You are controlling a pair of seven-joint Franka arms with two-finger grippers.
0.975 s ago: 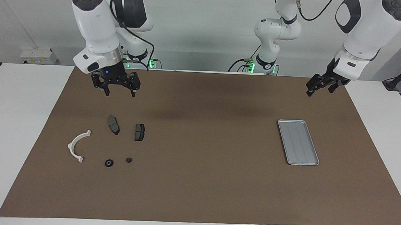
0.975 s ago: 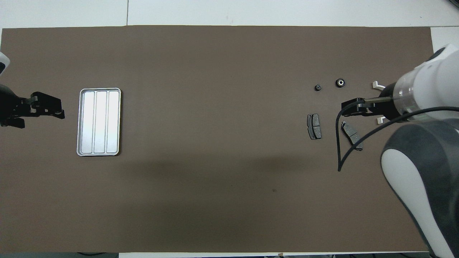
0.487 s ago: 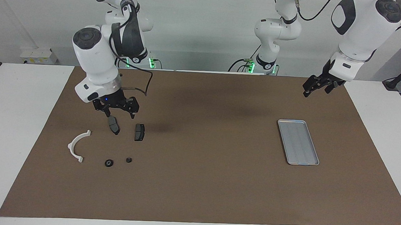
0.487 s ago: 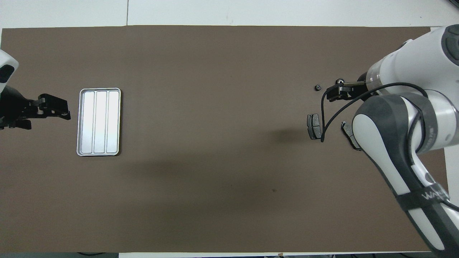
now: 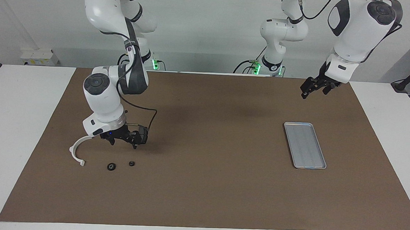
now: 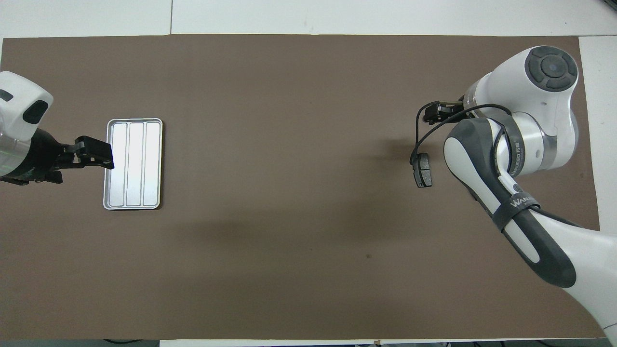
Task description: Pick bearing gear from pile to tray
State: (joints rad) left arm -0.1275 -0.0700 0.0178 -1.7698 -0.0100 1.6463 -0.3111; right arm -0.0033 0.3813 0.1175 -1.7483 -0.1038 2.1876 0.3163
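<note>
The right hand, fingers spread and empty, is hovering over the two small black bearing gears on the surface, risking nudging one away if misaligned, while the left hand, also spread, is waiting above the tray.

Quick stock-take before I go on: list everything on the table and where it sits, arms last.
tray: one, silver, empty, toward the left arm's end of the mat.
white half-ring bracket: one, white, at the right arm's end.
round black pieces: two, the larger beside the bracket, the smaller next to it.
brake pad: one visible, dark grey, nearer the robots than the round pieces.
mat: one, brown, covering the table.
right pincer: open, low over the pile.
left pincer: open, raised over the mat near the tray, waiting.
</note>
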